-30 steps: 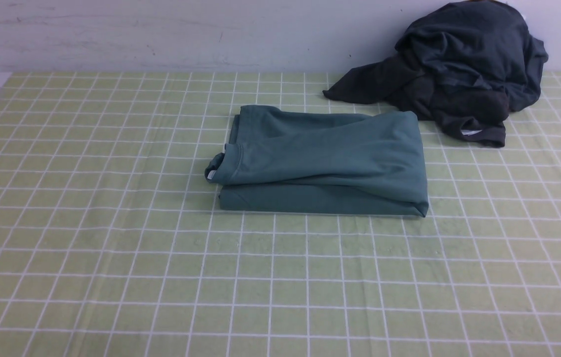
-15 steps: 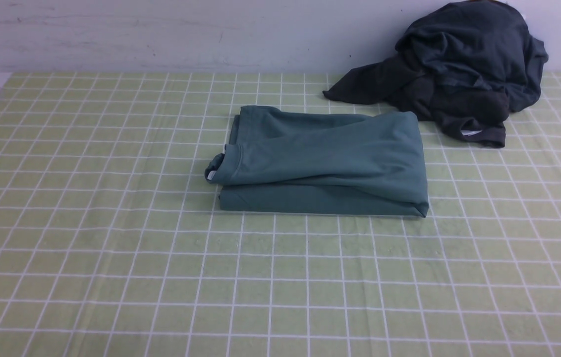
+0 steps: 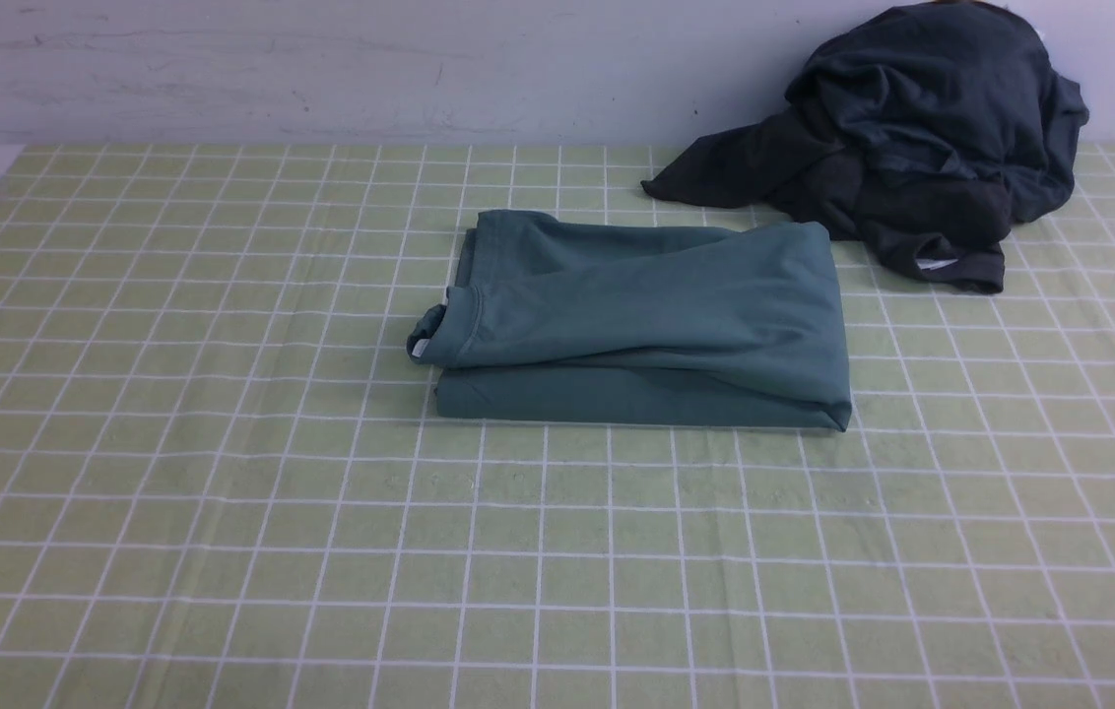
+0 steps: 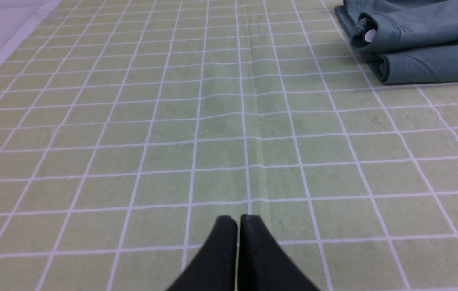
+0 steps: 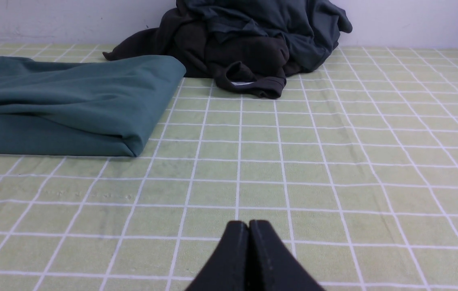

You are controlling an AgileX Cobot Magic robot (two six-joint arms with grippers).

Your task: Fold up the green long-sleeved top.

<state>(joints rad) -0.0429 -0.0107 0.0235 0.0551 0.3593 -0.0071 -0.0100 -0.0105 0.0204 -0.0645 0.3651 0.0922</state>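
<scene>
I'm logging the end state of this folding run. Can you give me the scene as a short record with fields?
green top: folded into a compact rectangle, lying flat mid-table
collar: at the bundle's left end
dark clothes pile: heaped against the back wall, far right, unfolded
surface: green checked tablecloth
left gripper: shut, empty, above bare cloth
right gripper: shut, empty, clear of the top
contact with top: none

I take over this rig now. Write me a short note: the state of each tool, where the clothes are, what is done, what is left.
Left tool: shut, holding nothing, low over the checked cloth, apart from the top.
Right tool: shut, holding nothing, also apart from it.
Green top: a folded rectangle mid-table, collar toward the robot's left.
Dark clothes pile: against the back wall, far right, unfolded.
Done: the fold looks finished.
Left: probably nothing; perhaps tidy the upper layer.
</scene>
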